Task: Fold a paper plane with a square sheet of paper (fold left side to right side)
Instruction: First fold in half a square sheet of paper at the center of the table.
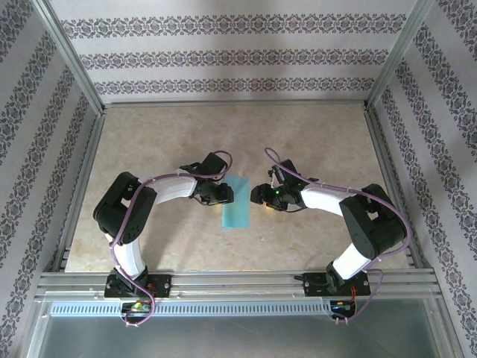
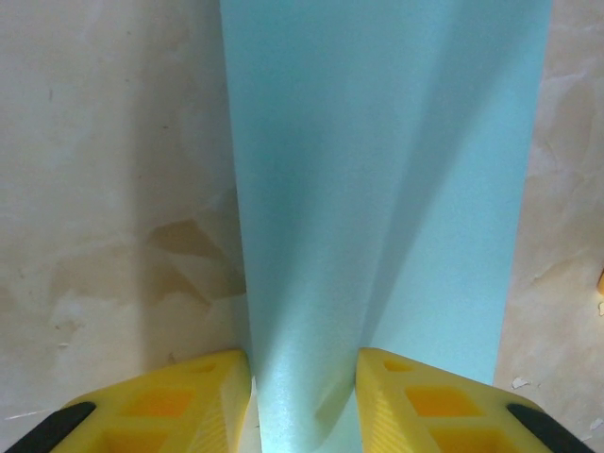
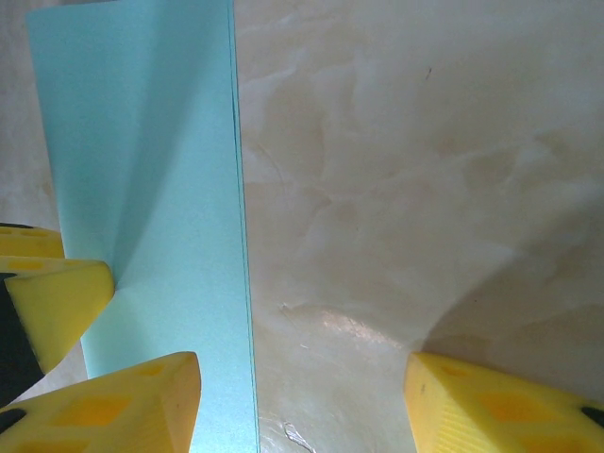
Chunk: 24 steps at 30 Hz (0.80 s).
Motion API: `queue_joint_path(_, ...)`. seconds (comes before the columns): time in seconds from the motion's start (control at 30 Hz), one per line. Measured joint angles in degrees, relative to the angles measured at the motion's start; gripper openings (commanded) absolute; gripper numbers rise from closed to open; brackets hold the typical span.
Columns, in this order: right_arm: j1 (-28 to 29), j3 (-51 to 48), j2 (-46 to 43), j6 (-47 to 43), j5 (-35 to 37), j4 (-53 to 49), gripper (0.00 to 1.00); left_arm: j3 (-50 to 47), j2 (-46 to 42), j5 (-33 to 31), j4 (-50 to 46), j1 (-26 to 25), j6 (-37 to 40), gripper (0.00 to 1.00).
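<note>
The square sheet of paper [image 1: 237,203] is teal and lies folded into a narrow strip at mid-table. In the left wrist view a raised ridge of the paper [image 2: 396,189] runs up between my yellow fingers. My left gripper [image 1: 221,195] [image 2: 304,396] is closed partway onto that ridge at the strip's left edge. My right gripper [image 1: 261,198] [image 3: 302,396] stands open just right of the strip. Its left finger hangs over the paper [image 3: 151,189] and its right finger over bare table. One left-gripper fingertip [image 3: 57,302] touches the paper's far side.
The beige marbled table [image 1: 313,149] is fenced by metal rails [image 1: 238,282] along the front and sides, with patterned walls behind. Open tabletop lies behind and beside both arms.
</note>
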Motion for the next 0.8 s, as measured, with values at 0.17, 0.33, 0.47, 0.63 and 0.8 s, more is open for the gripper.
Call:
queue_joint_path(0.17, 0.00, 0.00, 0.00, 0.00, 0.00, 0.02, 0.61, 0.04, 0.02, 0.02, -0.11, 0.00, 0.00, 0.37)
queue_joint_path(0.33, 0.00, 0.00, 0.02, 0.00, 0.00, 0.02, 0.61, 0.20, 0.20, 0.00, -0.20, 0.00, 0.02, 0.37)
queue_joint_path(0.47, 0.02, 0.02, 0.09, -0.02, 0.00, 0.02, 0.61, 0.42, 0.31, 0.02, -0.44, 0.00, 0.02, 0.37)
queue_joint_path(0.63, 0.02, 0.07, 0.17, -0.02, 0.00, 0.02, 0.61, 0.52, 0.37, 0.02, -0.59, 0.00, 0.02, 0.37)
queue_joint_path(0.8, 0.02, 0.13, 0.22, -0.02, 0.00, -0.04, 0.62, 0.52, 0.37, 0.02, -0.61, 0.00, 0.02, 0.37)
